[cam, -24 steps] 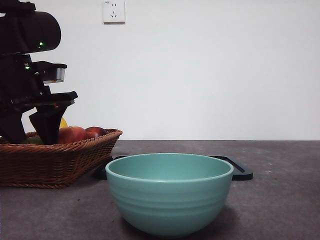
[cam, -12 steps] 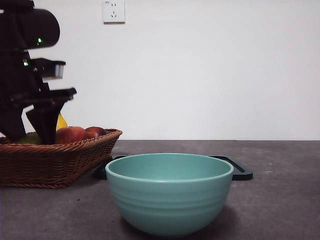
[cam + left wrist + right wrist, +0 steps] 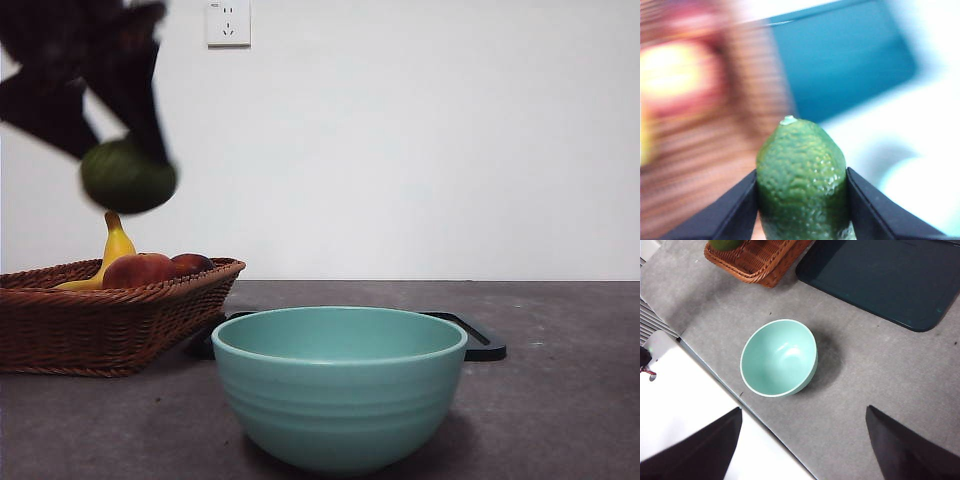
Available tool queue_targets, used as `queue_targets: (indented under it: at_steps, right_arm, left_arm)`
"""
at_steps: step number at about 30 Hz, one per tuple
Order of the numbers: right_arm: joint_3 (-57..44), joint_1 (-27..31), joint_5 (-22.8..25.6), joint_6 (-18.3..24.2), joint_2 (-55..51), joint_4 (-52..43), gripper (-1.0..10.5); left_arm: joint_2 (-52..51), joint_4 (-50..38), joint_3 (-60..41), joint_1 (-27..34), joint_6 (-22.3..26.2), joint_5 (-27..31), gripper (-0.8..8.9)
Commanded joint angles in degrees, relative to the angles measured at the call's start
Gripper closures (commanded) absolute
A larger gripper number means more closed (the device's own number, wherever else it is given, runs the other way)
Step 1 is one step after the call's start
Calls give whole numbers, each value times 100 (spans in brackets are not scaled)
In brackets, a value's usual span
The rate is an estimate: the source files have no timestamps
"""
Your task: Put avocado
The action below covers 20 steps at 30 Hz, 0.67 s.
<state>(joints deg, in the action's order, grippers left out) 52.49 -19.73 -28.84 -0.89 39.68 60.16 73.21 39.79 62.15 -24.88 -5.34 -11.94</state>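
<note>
My left gripper (image 3: 115, 150) is shut on the avocado (image 3: 128, 177), a dark green, dull-skinned fruit, and holds it in the air above the wicker basket (image 3: 110, 315) at the left. In the left wrist view the avocado (image 3: 801, 180) sits tight between both black jaws, its stem end up. My right gripper (image 3: 802, 450) is open and empty, high above the table, looking down on the teal bowl (image 3: 779, 358). The avocado also shows at the edge of the right wrist view (image 3: 725, 244).
The teal bowl (image 3: 338, 385) stands at the front middle. A dark tray (image 3: 480, 338) lies behind it. The basket holds a banana (image 3: 112, 248) and red apples (image 3: 140, 270). A white surface (image 3: 685, 425) borders the table.
The left gripper has risen out of the basket with the avocado in its jaws and is moving fast, blurred. The banana and apples stay in the basket.
</note>
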Motion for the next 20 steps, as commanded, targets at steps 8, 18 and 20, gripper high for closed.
queue_targets:
  at_steps: [8, 18, 20]
  right_arm:
    - [85, -26, 35, -42, 31, -55, 549]
    - [85, -26, 33, -61, 28, -48, 549]
    - [85, -26, 33, -61, 31, -48, 549]
  left_arm:
    - [15, -146, 111, -1733, -179, -162, 633]
    - [1366, -645, 111, -2741, -81, 109, 633]
    - [1683, -693, 111, -2841, 35, 345, 633]
